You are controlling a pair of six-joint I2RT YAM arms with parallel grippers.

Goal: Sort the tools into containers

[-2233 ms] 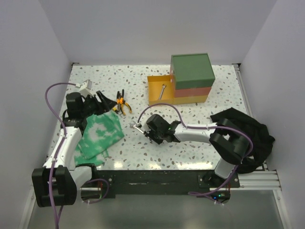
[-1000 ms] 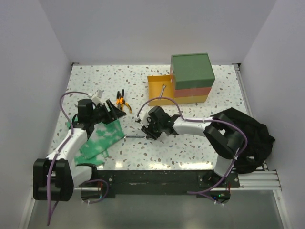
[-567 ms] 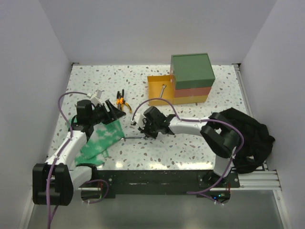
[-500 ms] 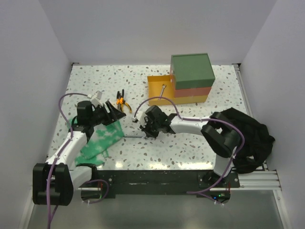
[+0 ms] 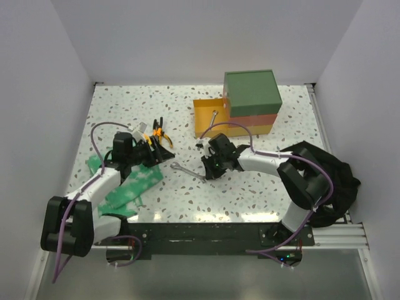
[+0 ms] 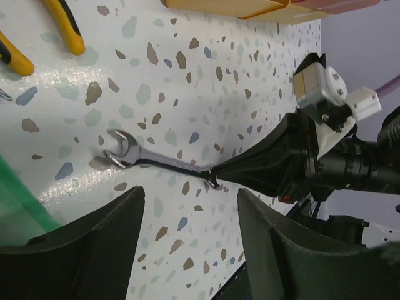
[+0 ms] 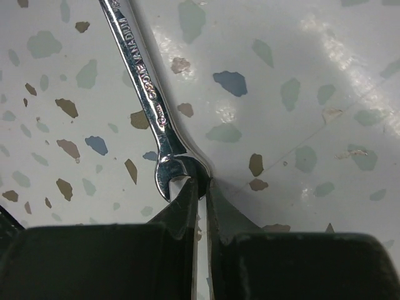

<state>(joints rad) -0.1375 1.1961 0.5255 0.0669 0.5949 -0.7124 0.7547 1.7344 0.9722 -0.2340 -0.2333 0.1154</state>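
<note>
Found right tool point(image 7: 199, 187) newly pinched shut on wrench point(image 7: 140, 81) end, wrench dragged toward 3 o'clock. Left tool point(image 6: 187, 197) gaping, empty. Judged ready for left tool to take wrench's free end.

The tabletop point(image 5: 262, 190) is glossy white, flecked all over with brown, blue-grey and pale green chips. Against it the wrench point(image 6: 159, 161) is bright silver, with fine lettering stamped along its shank. The pliers point(image 5: 161, 136) have orange-and-black handles. The drawer stack point(image 5: 252, 94) is dark green on top, red-orange in the middle and yellow at the bottom, and the open drawer point(image 5: 197, 119) beside it is the same warm yellow. One cloth point(image 5: 134, 184) is green mottled with white blotches; the other cloth point(image 5: 334, 178) is plain black. The left arm point(image 5: 94, 187) and right arm point(image 5: 262, 164) are white with black joints and purple cables point(image 5: 103, 128). The left tool point(image 6: 187, 240) and right tool point(image 7: 201, 187) are matte black.
</note>
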